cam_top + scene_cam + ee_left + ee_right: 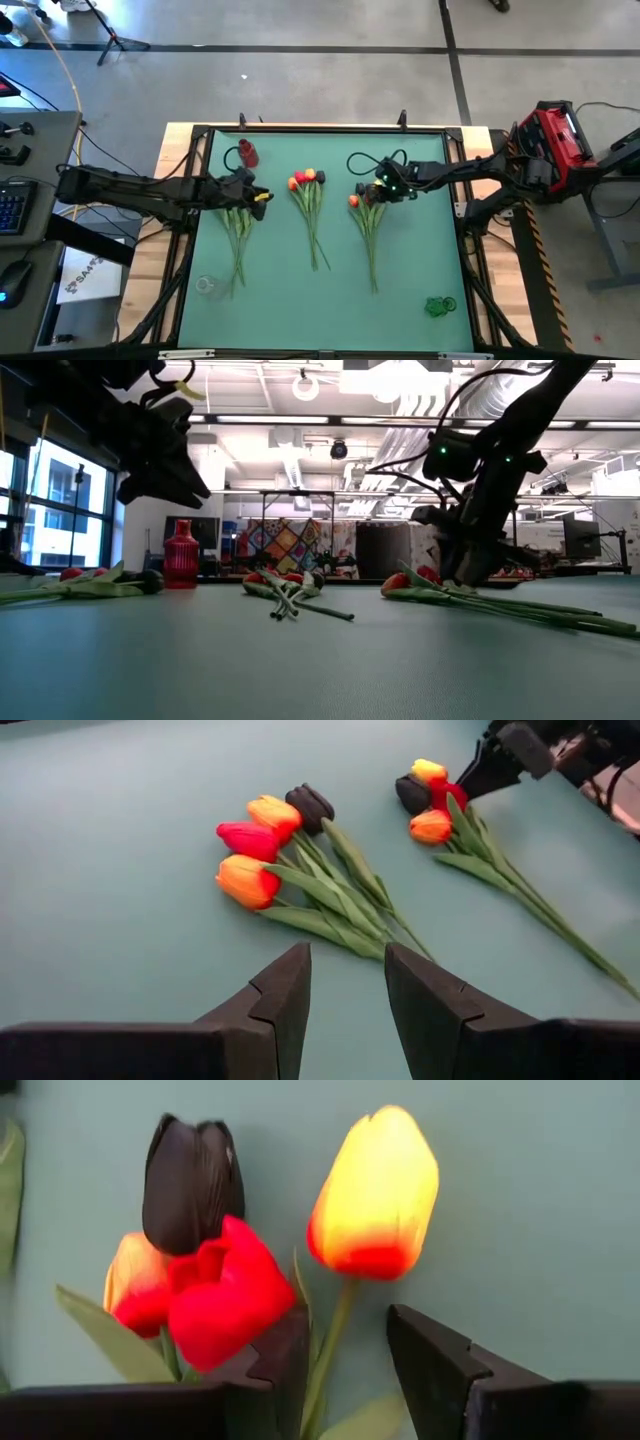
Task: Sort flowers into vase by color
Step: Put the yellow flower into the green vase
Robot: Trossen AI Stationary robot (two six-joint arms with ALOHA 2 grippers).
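Observation:
Three bunches of flowers lie on the green mat: a left bunch (pixel 238 228), a middle bunch (pixel 310 205) (pixel 300 870) and a right bunch (pixel 368 225) (pixel 470 830). My right gripper (pixel 377 197) (pixel 345 1320) is open and hangs low over the heads of the right bunch, pointing steeply down. An orange-yellow tulip (pixel 375 1190) has its stem (pixel 335 1330) between the fingers, beside a black head (pixel 192 1180) and a red head (pixel 225 1295). My left gripper (pixel 262 197) (pixel 345 955) is open above the mat between the left and middle bunches, holding nothing. My right gripper has the orange-yellow tulip's stem (pixel 330 1345) running between its two fingers, just below the head. The fingers come from above and lie across the stem. I cannot tell whether either finger touches the stem or the red head beside it. The flower lies on the mat.
A red vase (pixel 247 153) (pixel 181 555) stands at the far left of the mat. A clear vase (pixel 206 286) stands near the left front corner and a green vase (pixel 440 306) near the right front corner. Bare mat lies between the bunches' stems and the front edge.

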